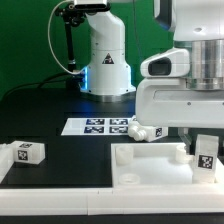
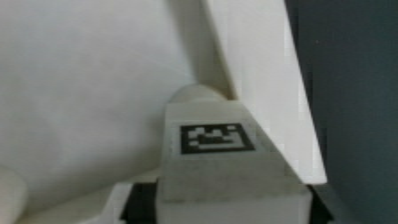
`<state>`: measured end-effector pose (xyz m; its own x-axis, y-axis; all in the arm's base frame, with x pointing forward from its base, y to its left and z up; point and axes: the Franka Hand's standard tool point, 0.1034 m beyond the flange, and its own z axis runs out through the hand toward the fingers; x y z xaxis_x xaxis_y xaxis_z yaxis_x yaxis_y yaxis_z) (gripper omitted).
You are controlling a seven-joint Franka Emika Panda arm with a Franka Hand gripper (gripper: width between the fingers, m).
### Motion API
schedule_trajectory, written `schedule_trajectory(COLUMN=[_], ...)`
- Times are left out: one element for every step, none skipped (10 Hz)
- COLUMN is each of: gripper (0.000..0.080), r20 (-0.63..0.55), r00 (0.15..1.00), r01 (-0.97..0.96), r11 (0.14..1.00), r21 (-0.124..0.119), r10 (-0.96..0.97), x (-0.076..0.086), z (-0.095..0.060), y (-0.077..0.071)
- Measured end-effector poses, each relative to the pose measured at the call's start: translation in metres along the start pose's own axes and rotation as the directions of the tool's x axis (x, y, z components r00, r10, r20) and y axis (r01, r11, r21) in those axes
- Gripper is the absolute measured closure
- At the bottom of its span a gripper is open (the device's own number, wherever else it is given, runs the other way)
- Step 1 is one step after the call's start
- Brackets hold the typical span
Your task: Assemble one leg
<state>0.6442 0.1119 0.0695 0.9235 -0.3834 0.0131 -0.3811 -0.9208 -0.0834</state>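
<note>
My gripper is shut on a leg, a stubby white block with a black-and-white tag, and holds it upright over the right end of the large white panel. In the wrist view the leg fills the gap between the dark fingers, its tag facing the camera, with the panel and its raised rim beyond it. Whether the leg touches the panel I cannot tell. A second leg lies on the black table at the exterior view's left. A third lies behind the panel.
The marker board lies flat on the table in the middle, in front of the white robot base. A black post with cables stands at the back. Dark table shows beside the panel's rim.
</note>
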Motion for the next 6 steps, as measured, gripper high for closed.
schedule_trajectory(gripper=[0.0515, 0.0515, 0.0515, 0.0515, 0.0515, 0.0515], r20=[0.0, -0.003, -0.007, -0.011, -0.01, 0.019], r00=[0.996, 0.978, 0.933, 0.868, 0.769, 0.636], r01=[-0.086, -0.21, -0.359, -0.497, -0.639, -0.771], r11=[0.996, 0.978, 0.933, 0.868, 0.769, 0.637], r21=[0.0, -0.003, -0.009, -0.015, -0.016, -0.007], r10=[0.086, 0.21, 0.359, 0.497, 0.639, 0.771], x=[0.0003, 0.0004, 0.0001, -0.0003, -0.0005, 0.0014], z=[0.0, -0.0001, -0.0003, -0.0004, -0.0001, -0.0001], y=[0.0004, 0.0005, 0.0007, 0.0006, 0.0009, 0.0021])
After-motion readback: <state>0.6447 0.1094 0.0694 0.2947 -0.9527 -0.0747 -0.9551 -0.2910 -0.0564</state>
